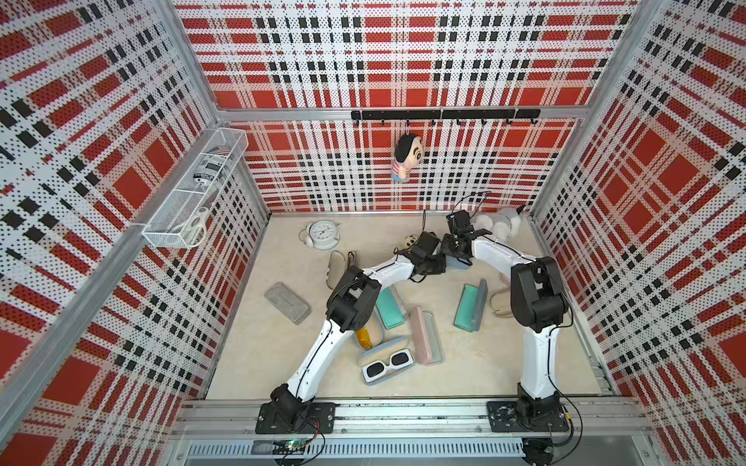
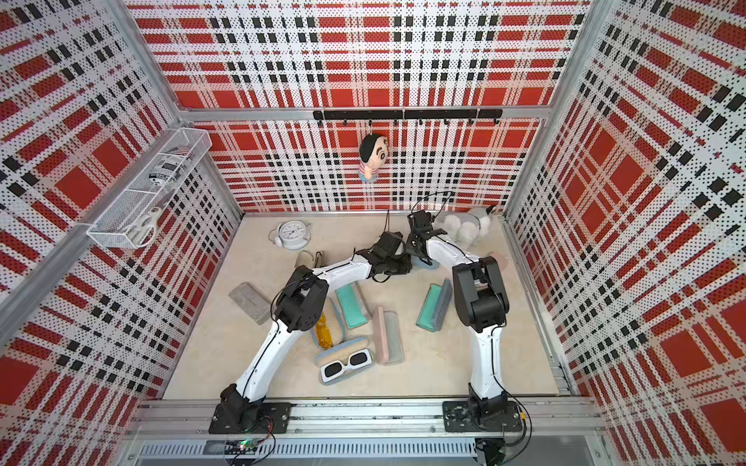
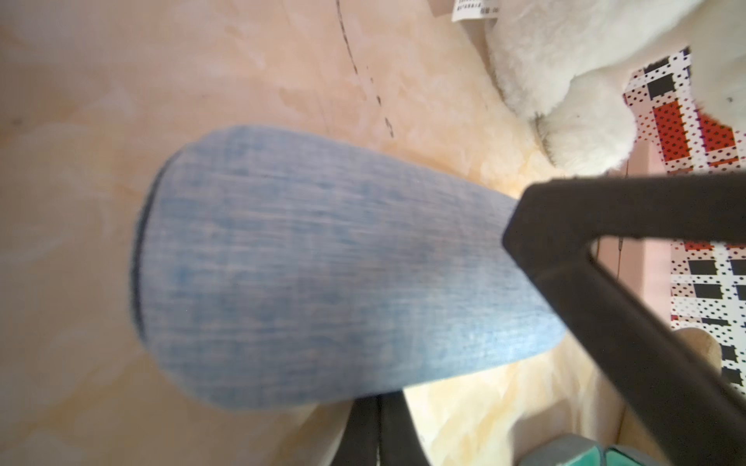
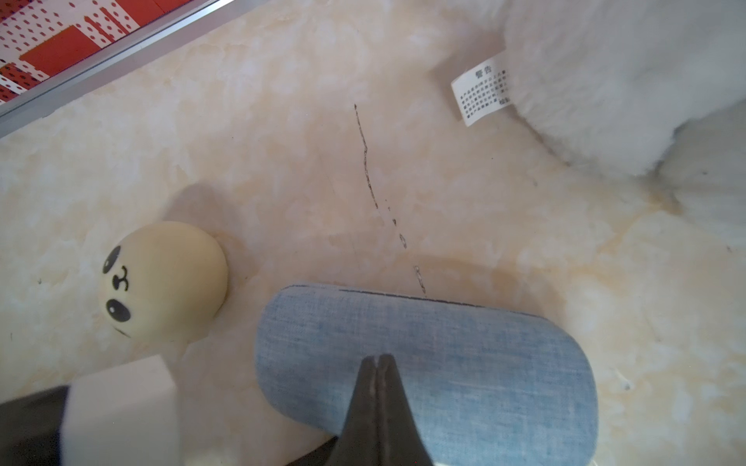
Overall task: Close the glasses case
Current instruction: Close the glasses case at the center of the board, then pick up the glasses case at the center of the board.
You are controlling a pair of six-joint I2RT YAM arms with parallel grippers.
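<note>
The glasses case (image 4: 464, 363) is oval and covered in blue denim. It lies at the back middle of the floor with its lid down. My right gripper (image 4: 378, 357) is shut, and its joined tips rest on the lid. My left gripper (image 3: 379, 397) is shut too, and its tips meet the case (image 3: 323, 262) at its near rim, partly hidden by it. In both top views the two grippers (image 1: 438, 264) (image 1: 456, 250) stand close together over the case. Only a sliver of the case (image 1: 461, 264) shows there.
A cream bun toy (image 4: 161, 282) sits beside the case, and a white plush (image 4: 625, 80) lies behind it. Several open cases lie nearer the front: teal (image 1: 470, 306), pink (image 1: 426, 335), one with white sunglasses (image 1: 385, 365). A grey case (image 1: 287, 302) and a clock (image 1: 321, 234) are at the left.
</note>
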